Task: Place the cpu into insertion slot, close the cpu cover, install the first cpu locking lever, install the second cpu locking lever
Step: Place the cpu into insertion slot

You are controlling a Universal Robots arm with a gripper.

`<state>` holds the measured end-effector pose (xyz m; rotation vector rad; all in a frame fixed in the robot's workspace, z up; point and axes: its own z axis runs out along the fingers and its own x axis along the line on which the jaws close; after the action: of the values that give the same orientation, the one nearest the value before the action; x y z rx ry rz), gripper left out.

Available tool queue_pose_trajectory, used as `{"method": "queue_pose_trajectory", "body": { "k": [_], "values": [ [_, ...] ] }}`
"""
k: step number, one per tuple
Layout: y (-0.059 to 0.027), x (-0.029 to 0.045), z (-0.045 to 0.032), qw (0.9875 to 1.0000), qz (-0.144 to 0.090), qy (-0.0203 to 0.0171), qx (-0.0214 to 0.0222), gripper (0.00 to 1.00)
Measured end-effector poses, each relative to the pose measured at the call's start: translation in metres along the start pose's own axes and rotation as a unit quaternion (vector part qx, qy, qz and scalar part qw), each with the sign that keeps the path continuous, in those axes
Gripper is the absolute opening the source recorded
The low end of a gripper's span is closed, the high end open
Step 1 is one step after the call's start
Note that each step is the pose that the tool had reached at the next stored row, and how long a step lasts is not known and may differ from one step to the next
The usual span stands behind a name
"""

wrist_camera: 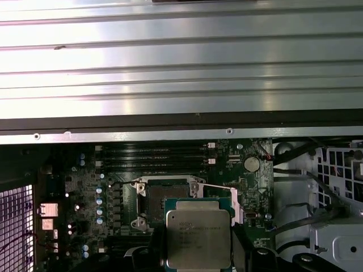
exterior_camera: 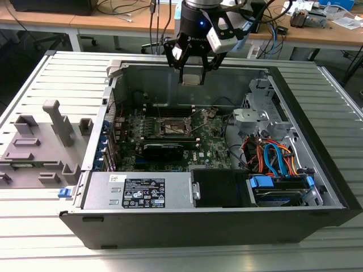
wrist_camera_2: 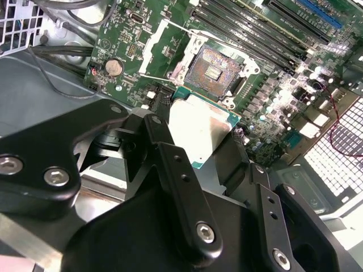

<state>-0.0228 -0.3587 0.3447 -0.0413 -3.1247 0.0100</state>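
Pinches the cpu (wrist_camera_2: 201, 127) between two black fingers (wrist_camera_2: 177, 170), clenched on its opposite edges, with the silvery lid turned toward the camera in both wrist views. Carries the chip flat in the gripper (exterior_camera: 191, 72), level with the rim of the open computer case (exterior_camera: 317, 170) and near the case's far wall in the exterior view. Hangs well above the green motherboard (exterior_camera: 210, 147), not seated.

Lines up near the insertion slot (wrist_camera_2: 212, 69): just beside it in the second wrist view, covering one socket corner in the first wrist view. Faces a bare socket, with a dark contact field exposed inside a silvery rim. Leaves the cpu cover (wrist_camera_2: 146, 51) swung up off the socket, on the side toward the round coin cell (wrist_camera_2: 115, 67). Has long black memory slots (wrist_camera: 153, 156) on another side of the socket, between it and the case wall.

Stands, as to the case, on a slatted metal bench (exterior_camera: 34, 79), with a silver power supply (exterior_camera: 136, 190) at the near edge. Beside the case, on the exterior view's left, a grey fixture (exterior_camera: 45, 141) on the same bench.
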Motion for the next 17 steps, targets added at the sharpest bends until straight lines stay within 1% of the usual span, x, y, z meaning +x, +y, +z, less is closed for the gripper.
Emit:
{"method": "queue_pose_trajectory", "body": {
  "k": [7, 8, 9, 10, 11, 12, 17],
  "values": [
    [-0.0004, 0.0001, 0.0013, 1.0000, 0.000, 0.0000, 0.0000, 0.55],
    [-0.0022, 0.0023, 0.0019, 1.0000, 0.000, 0.0001, -0.0067, 0.55],
    [-0.0036, 0.0035, 0.0022, 0.9998, -0.014, 0.0002, -0.0102, 0.55],
    [-0.0046, 0.0040, 0.0024, 0.9997, -0.019, 0.0004, -0.0159, 0.55],
    [-0.0047, 0.0041, 0.0025, 0.9997, -0.019, 0.0004, -0.0173, 0.55],
    [-0.0046, 0.0040, 0.0025, 0.9997, -0.019, 0.0003, -0.0177, 0.55],
    [-0.0046, 0.0040, 0.0032, 0.9997, -0.019, 0.0004, -0.0179, 0.55]
  ]
}}
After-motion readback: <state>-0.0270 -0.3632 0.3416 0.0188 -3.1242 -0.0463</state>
